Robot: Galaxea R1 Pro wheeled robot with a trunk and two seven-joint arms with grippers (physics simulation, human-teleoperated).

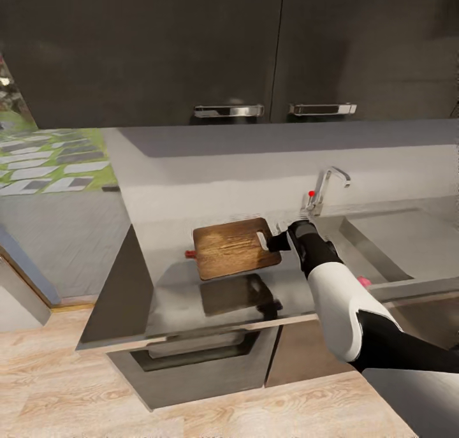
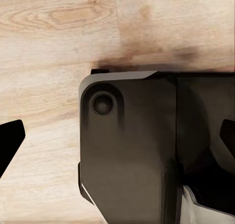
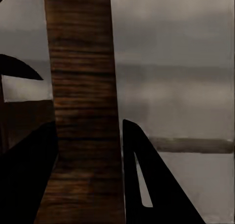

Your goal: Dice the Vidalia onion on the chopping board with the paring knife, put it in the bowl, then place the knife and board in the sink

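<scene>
The dark-brown chopping board [image 1: 229, 248] hangs just above the grey countertop [image 1: 172, 298], which mirrors it below. My right gripper [image 1: 273, 240] is shut on the board's end by the slot hole; in the right wrist view the wood [image 3: 83, 111] fills the gap between both fingers [image 3: 147, 185]. A red handle tip of the paring knife [image 1: 189, 254] peeks out at the board's far left edge. The steel sink [image 1: 363, 247] with chrome faucet [image 1: 326, 189] lies right of the board. My left gripper [image 2: 117, 138] is open over the wooden floor. The bowl and onion are out of view.
Dark wall cabinets [image 1: 191, 49] with chrome handles hang above the counter. A small pink object [image 1: 363, 281] shows at the sink's front edge beside my right forearm. An oven front [image 1: 197, 352] sits under the counter. My own dark base [image 2: 132, 150] is under the left gripper.
</scene>
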